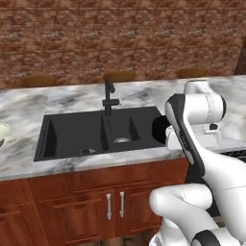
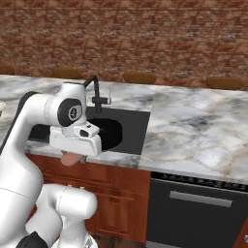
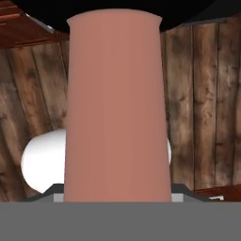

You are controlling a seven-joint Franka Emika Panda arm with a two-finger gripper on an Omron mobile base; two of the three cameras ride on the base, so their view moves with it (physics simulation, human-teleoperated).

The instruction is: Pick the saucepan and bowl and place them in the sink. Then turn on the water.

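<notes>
The marble counter [image 1: 29, 103] carries the black sink [image 1: 72, 129], sunk into it just left of the gripper [image 2: 72, 154] and running under it. A black faucet [image 1: 109, 98] stands on the counter behind the sink, beyond the gripper. The bowl [image 1: 3, 132] sits on the counter far to the gripper's left.

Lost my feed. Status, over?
Gripper shut on saucepan handle, pan held at sink edge. Bowl on counter, left. Faucet off. Nothing blocking.

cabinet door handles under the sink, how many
2: both cabinet door handles are upright silver bars side by side below the sink, one left of the other; the arm may hide more.
</notes>
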